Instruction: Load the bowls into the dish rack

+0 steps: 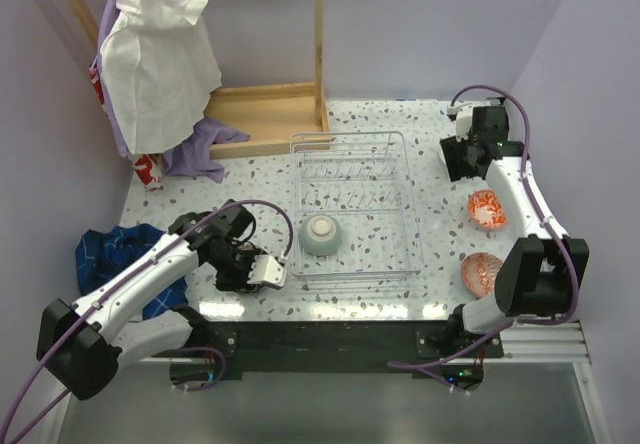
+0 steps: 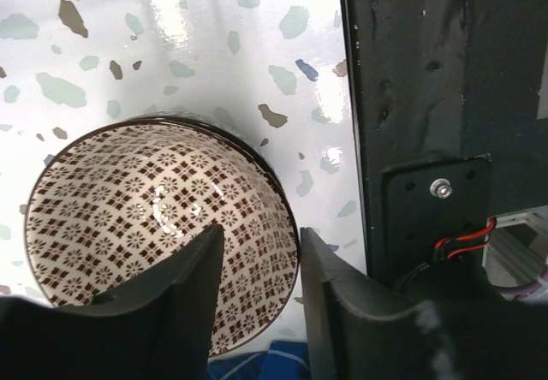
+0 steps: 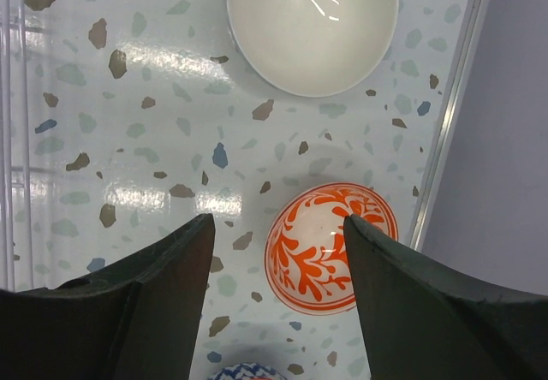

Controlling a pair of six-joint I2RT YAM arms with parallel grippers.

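The wire dish rack (image 1: pixel 352 204) stands mid-table with a pale grey bowl (image 1: pixel 322 234) upside down inside it. My left gripper (image 1: pixel 262 272) is left of the rack's near corner. In the left wrist view it (image 2: pixel 261 230) straddles the rim of a brown-patterned bowl (image 2: pixel 145 217), one finger inside and one outside, open around the wall. My right gripper (image 1: pixel 462 154) is open and empty at the far right. In its wrist view it (image 3: pixel 278 219) hovers over an upright orange-patterned bowl (image 3: pixel 330 247), with a white bowl (image 3: pixel 312 25) beyond. Two orange bowls (image 1: pixel 487 207) (image 1: pixel 482 272) lie along the right edge.
A wooden frame (image 1: pixel 270 114) with a white cloth (image 1: pixel 160 44) stands far left, a purple cloth (image 1: pixel 200 149) at its foot. A blue cloth (image 1: pixel 115 254) lies under my left arm. A blue-patterned bowl edge (image 3: pixel 248 371) shows below my right gripper. The black mount bar (image 2: pixel 411 97) runs along the near edge.
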